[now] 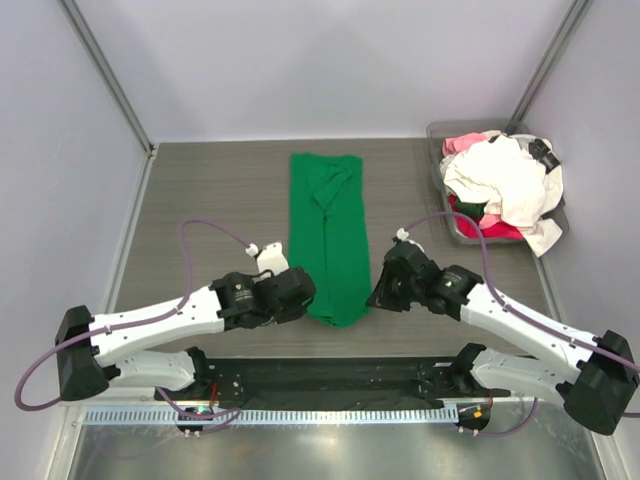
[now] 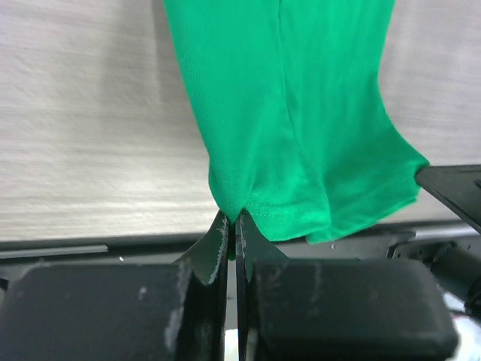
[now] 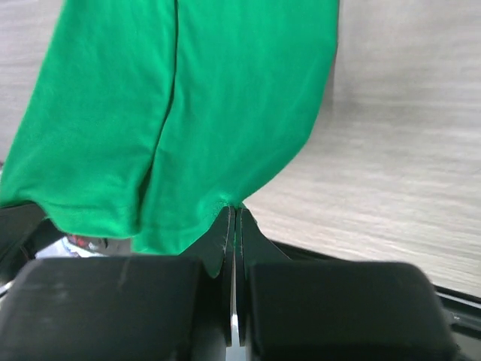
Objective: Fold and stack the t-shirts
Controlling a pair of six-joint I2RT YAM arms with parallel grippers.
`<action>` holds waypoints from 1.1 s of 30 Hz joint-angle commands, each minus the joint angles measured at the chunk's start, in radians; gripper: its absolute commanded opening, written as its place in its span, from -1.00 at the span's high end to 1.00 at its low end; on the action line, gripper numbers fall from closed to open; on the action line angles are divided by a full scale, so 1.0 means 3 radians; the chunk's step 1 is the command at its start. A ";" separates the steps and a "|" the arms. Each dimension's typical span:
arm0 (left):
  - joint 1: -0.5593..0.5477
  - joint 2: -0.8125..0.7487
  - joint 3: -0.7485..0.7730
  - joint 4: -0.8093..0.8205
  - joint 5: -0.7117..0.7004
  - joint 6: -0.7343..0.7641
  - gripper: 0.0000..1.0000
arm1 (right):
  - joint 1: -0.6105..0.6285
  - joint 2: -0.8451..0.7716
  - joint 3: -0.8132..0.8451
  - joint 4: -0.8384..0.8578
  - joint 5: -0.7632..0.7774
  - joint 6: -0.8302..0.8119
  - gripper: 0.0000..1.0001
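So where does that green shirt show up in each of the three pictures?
Top external: the green shirt lies as a long strip mid-table, between both arms.
Left wrist: the shirt fills the upper right, its hem corner pinched in the left jaws at bottom centre.
Right wrist: the shirt fills the upper left, its hem corner in the right jaws.
Shared landmark: the shirt's near hem, over the grey wood-grain table.

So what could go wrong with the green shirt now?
The left gripper and right gripper each pinch only the very edge of the green shirt, so a corner might slip out. If one arm pulls harder than the other, the long fold could twist open.
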 commanded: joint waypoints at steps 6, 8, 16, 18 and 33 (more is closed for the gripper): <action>0.0487 0.0215 0.0412 -0.0131 -0.0105 0.0599 0.99 | -0.0216 0.0657 0.0746 -0.0146 0.0380 -0.0511 0.98; 0.0650 0.0297 0.0473 -0.0110 -0.0053 0.0762 1.00 | -0.0313 0.0826 0.0900 -0.0141 0.0401 -0.0578 0.97; 0.1258 0.0716 0.0821 0.0100 0.0274 0.1258 0.99 | -0.0763 0.1337 0.1467 -0.0110 0.0278 -0.0966 0.98; 0.1341 0.0818 0.0902 0.0130 0.0320 0.1376 1.00 | -0.0845 0.1495 0.1574 -0.0105 0.0237 -0.1048 0.98; 0.1949 0.1851 0.1603 0.0309 0.0739 0.1862 1.00 | -0.1101 0.2380 0.2275 -0.0038 0.0073 -0.1284 0.98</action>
